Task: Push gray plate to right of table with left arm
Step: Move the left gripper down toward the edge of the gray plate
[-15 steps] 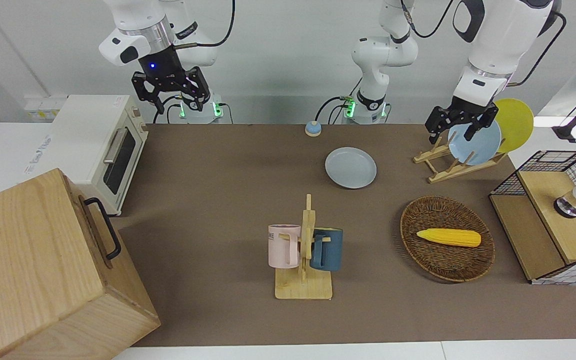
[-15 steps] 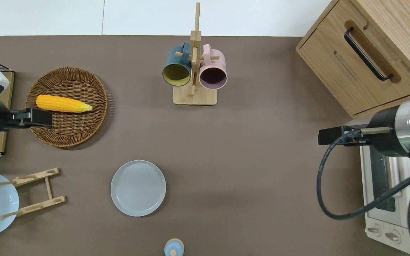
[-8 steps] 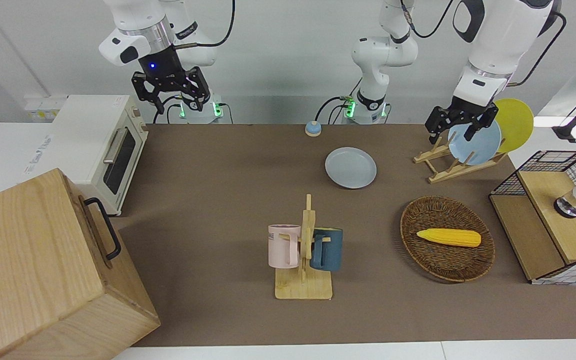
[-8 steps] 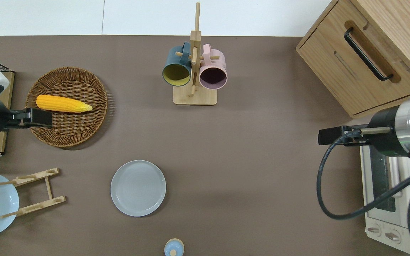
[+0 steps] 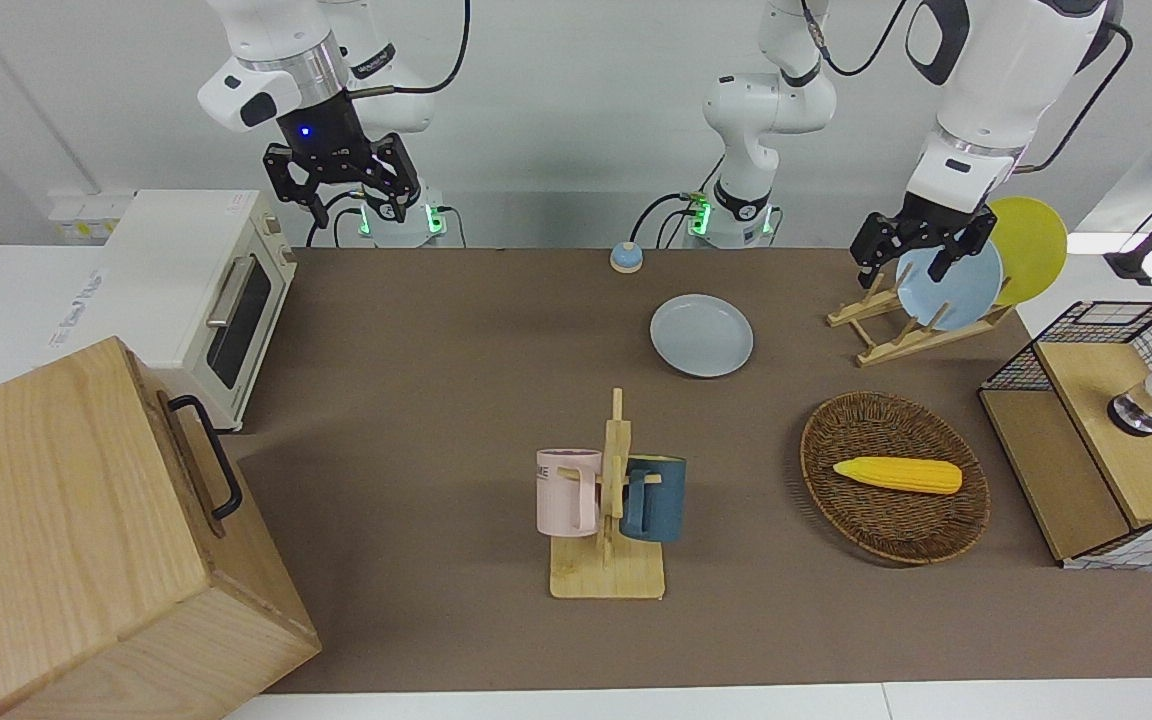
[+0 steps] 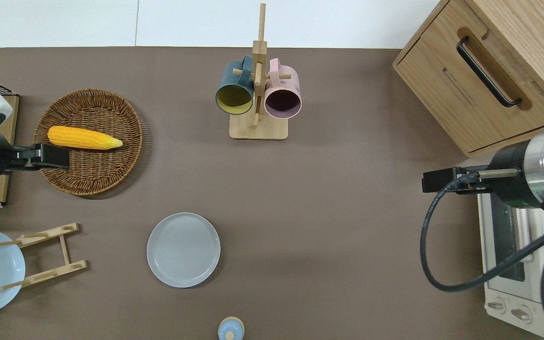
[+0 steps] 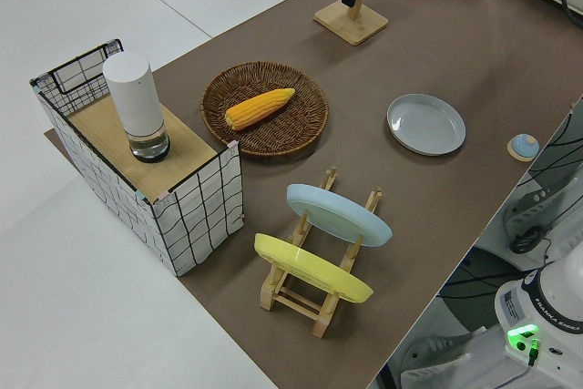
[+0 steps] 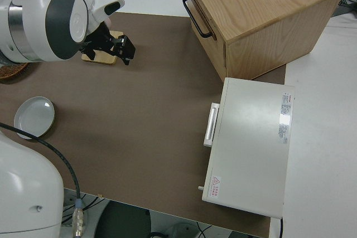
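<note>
I count one gray plate (image 6: pixel 183 249) flat on the table (image 6: pixel 338 212), two mugs (image 6: pixel 234 89) at its twelve o'clock. Left gripper (image 6: pixel 50 157), fingers apart, hovers over the basket (image 6: pixel 111 174) at the plate's ten o'clock; right arm parked.

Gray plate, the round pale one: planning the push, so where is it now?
The round pale gray plate lies flat on the brown table, between the wooden plate rack and the small blue bell, nearer the robots than the wicker basket.

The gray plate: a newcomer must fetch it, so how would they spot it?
Find the wooden mug rack mid-table. Nearer the robots, toward the left arm's end, the gray plate lies flat on the bare table. The light-blue plate and yellow plate stand in a rack.
</note>
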Robot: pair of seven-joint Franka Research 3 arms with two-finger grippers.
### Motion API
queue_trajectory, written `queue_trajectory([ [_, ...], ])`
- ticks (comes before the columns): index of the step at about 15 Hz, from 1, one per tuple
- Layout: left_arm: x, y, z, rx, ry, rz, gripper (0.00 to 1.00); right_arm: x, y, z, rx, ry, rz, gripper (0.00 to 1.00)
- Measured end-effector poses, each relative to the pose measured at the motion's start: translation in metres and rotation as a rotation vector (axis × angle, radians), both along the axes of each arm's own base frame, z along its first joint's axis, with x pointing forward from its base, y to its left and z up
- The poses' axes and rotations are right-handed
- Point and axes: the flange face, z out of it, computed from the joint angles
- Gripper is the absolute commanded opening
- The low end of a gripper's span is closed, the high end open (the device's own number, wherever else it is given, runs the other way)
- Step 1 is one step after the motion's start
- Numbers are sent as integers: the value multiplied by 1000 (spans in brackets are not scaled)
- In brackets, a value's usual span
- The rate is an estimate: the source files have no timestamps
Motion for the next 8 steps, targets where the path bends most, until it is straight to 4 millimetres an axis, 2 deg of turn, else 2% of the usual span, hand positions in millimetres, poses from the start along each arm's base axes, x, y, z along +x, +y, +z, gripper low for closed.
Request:
queue_trajectory([
  [3, 2, 0, -10, 1, 10, 0, 991, 0, 0, 0, 0, 0, 0, 996],
  [8, 7, 0, -46, 1, 29, -1, 991, 0, 0, 0, 0, 0, 0, 996],
])
